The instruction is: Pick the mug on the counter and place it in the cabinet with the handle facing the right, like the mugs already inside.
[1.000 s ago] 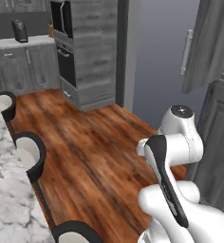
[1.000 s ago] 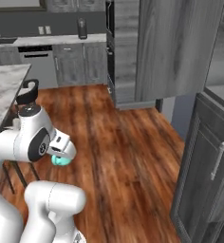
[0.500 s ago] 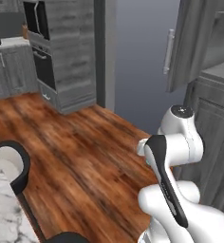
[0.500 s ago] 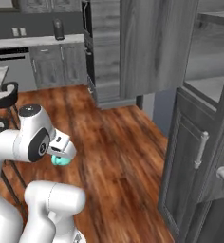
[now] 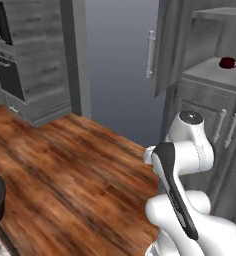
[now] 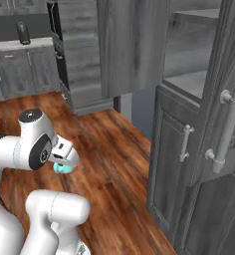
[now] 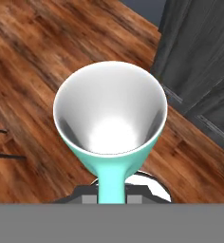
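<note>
We see the mug from above in the hand view: teal-green outside, a glossy white bowl inside, its round rim wide open towards us and its handle running down to the bottom edge, where the fingertips are cut off. It hangs over the wooden floor, near the grey cabinet. In the right base view only a teal sliver of the mug peeks out below the gripper, so we take the jaws to be closed on its handle, though the contact itself is hidden. In the left base view a dark red mug stands on the cabinet's shelf, its handle to the right
</note>
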Controlling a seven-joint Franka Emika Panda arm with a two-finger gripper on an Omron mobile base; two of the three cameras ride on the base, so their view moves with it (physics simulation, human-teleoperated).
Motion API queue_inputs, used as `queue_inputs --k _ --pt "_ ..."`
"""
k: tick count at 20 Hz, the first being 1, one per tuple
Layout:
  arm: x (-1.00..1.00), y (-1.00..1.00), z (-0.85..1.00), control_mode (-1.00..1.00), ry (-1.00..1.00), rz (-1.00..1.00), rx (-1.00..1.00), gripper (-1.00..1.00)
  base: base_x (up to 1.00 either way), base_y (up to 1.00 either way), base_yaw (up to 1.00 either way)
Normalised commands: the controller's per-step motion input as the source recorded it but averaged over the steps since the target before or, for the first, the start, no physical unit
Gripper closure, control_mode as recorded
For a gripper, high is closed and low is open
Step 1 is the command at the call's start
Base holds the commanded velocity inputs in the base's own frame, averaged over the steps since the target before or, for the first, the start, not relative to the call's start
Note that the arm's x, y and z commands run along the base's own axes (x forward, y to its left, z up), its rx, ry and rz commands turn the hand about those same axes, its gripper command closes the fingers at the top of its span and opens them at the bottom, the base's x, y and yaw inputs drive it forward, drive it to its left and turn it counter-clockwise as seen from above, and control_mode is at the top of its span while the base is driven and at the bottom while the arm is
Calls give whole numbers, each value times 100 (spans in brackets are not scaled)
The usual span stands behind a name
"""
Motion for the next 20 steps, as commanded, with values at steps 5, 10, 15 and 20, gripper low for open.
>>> queue_inputs --k 5,10,15,20 --pt "0 0 0 100 0 0 0 100 7 -11 -43" --pt "0 0 0 100 0 0 0 100 22 -15 -36" --pt "0 0 0 100 0 0 0 100 44 -25 -22" --pt "0 0 0 100 0 0 0 100 49 -19 -19"
